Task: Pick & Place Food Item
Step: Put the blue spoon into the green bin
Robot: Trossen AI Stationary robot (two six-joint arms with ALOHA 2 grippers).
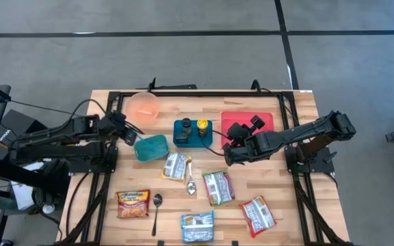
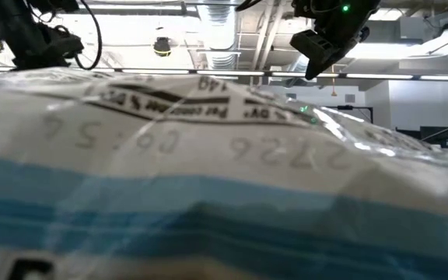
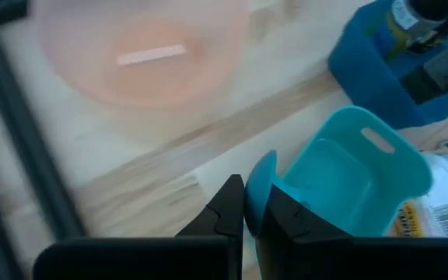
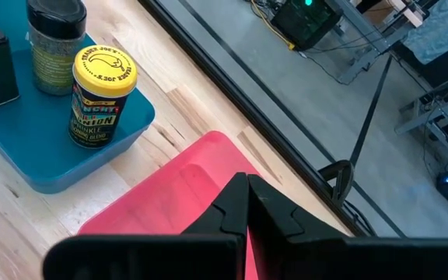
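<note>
Several food packets lie on the bench (image 1: 299, 102). The nearest to the arms (image 1: 176, 165) sits just below the teal cup (image 1: 150, 147), its long axis running roughly up and down the high view. The left pincer (image 1: 130, 137) reaches in level from the left, fingers closed on the rim of the cup. The right pincer (image 1: 228, 156), closed and empty, hangs over the red tray (image 1: 265, 119).

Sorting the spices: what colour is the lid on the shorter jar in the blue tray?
Yellow lid with dark print, clearest in the right wrist view.
</note>
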